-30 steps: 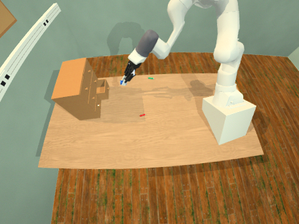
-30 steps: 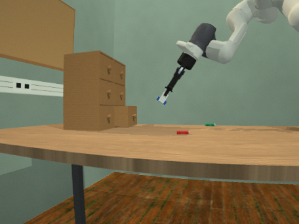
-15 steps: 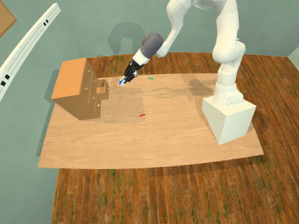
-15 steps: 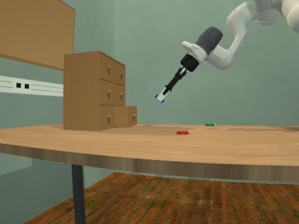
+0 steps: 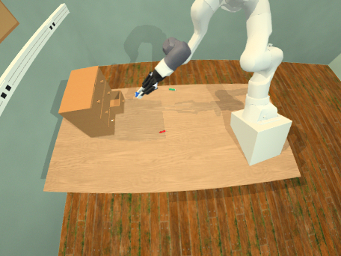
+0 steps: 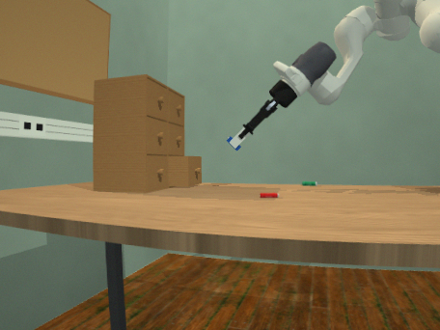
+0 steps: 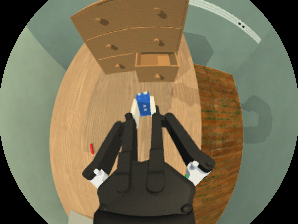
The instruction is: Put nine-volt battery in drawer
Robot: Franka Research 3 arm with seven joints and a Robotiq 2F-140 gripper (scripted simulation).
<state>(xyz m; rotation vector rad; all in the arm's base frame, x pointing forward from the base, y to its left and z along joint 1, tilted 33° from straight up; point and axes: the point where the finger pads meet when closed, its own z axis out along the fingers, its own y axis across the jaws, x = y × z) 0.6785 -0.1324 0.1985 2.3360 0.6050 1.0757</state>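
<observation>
here, the gripper (image 5: 139, 95) (image 6: 240, 140) (image 7: 144, 103) is clamped on the blue-and-white nine-volt battery (image 5: 137, 94) (image 6: 234, 143) (image 7: 144, 104), tilted above the table (image 5: 149, 161) (image 6: 232, 217) (image 7: 72, 125). ahead of the hand and lower, the right bottom drawer (image 5: 122, 101) (image 6: 185, 172) (image 7: 150, 74) stands open from the chest (image 5: 80, 90) (image 6: 121, 135) (image 7: 132, 30).

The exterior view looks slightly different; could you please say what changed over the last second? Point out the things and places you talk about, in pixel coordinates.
The tool (image 5: 140, 93) (image 6: 242, 134) (image 7: 144, 103) tilted flatter, still holding the nine-volt battery (image 5: 137, 94) (image 6: 234, 143) (image 7: 144, 104), which edged slightly up and toward the chest (image 5: 79, 90) (image 6: 121, 135) (image 7: 130, 30). Nothing was grasped or released. The chest, open drawer (image 5: 122, 100) (image 6: 185, 172) (image 7: 149, 74), red cylinder (image 5: 161, 132) (image 6: 269, 195) (image 7: 92, 148) and green cylinder (image 5: 172, 89) (image 6: 309, 183) (image 7: 187, 176) stayed put.
</observation>
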